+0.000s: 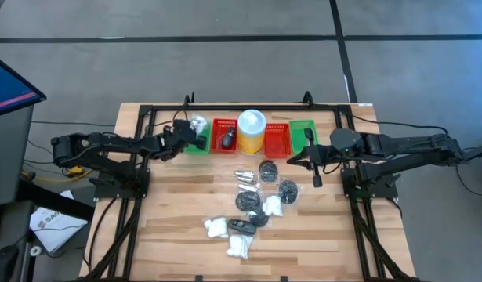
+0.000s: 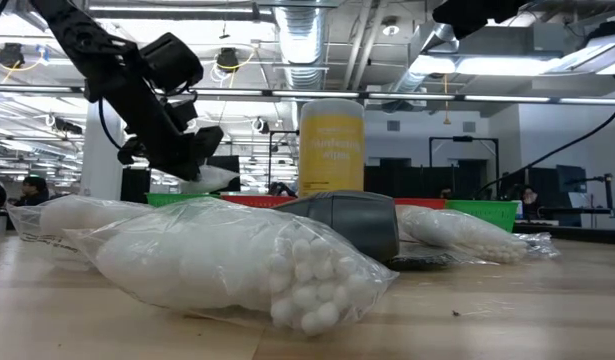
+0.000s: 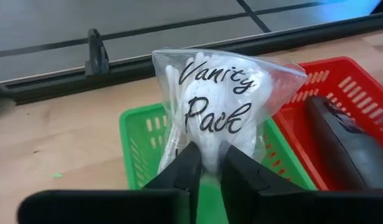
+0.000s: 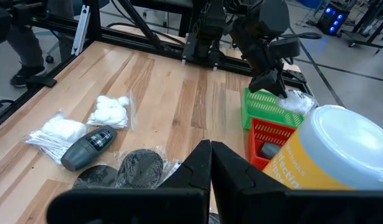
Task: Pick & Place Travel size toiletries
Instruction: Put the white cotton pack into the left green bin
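**Vanity pack held over the far-left green basket**

Grey flooring surrounds the pale wooden desk [image 1: 178, 219] in the high view. Along its far edge stand a green mesh basket [image 1: 197, 146], a red mesh basket [image 1: 224, 135], a yellow canister with a white lid [image 1: 251, 130], another red basket [image 1: 277, 139] and another green one [image 1: 302, 131]. The left pincer [image 1: 187, 133] sits over the far-left green basket with a clear bag of white cotton items [image 1: 197, 123] at its tips. The right pincer [image 1: 316, 176] hangs apart, near the far-right green basket. Loose toiletries lie mid-desk: dark round discs in clear wrappers [image 1: 267, 170], white fluffy bundles [image 1: 216, 227] and a small dark grey oval piece [image 1: 242, 225].

From desk height, a large clear bag of white cotton balls [image 2: 237, 265] fills the foreground, with the left pincer [image 2: 202, 160] above the basket row.

At the left wrist, the two dark fingers [image 3: 182, 174] pinch the lower edge of the bag, lettered "Vanity Pack" [image 3: 219, 102], narrowly parted around it, above the green basket.

At the right wrist, the fingers [image 4: 200, 163] are pressed together, holding nothing.
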